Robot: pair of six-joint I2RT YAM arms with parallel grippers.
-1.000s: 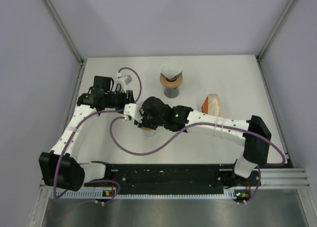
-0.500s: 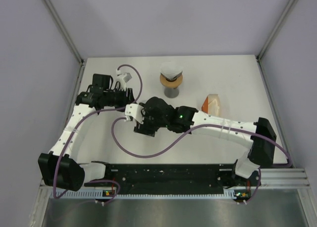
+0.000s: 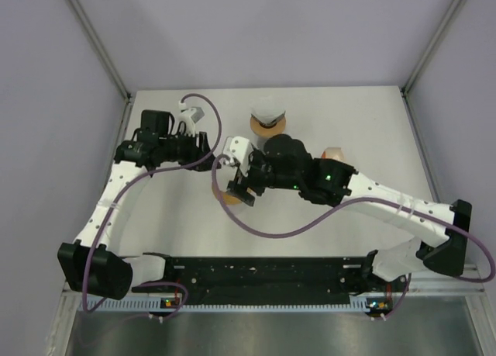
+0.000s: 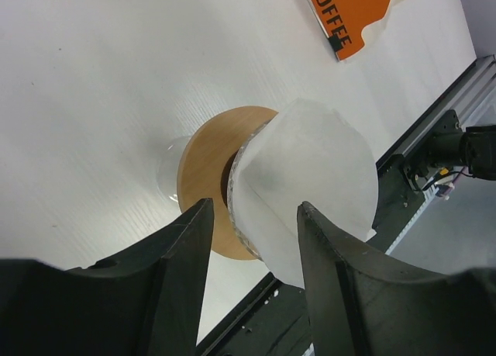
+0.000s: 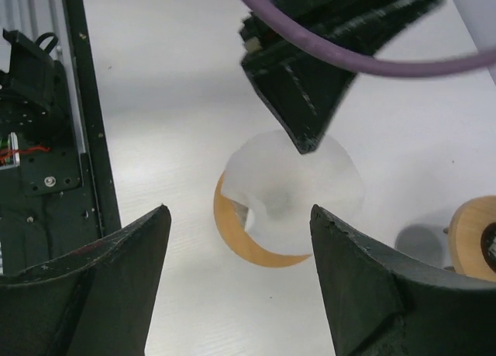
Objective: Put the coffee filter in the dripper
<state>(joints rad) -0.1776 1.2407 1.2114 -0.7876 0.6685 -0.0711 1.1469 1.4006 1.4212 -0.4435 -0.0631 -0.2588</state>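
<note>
An orange pack [image 4: 350, 5] printed "COFFEE" stands upright on the white table [image 3: 372, 115], right of centre, and is partly hidden in the top view. The table is enclosed by plain grey walls [image 3: 256, 30], with aluminium posts [image 3: 94, 42] at the back corners. A black rail [image 3: 263, 274] is mounted along the near edge.

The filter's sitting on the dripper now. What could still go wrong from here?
1. The filter sits lopsided in the dripper, with one edge curled inward and wood showing on only one side, so it may tip out.
2. The left claw hangs open, apparently close over the paper, and could snag it when pulling away.
</note>
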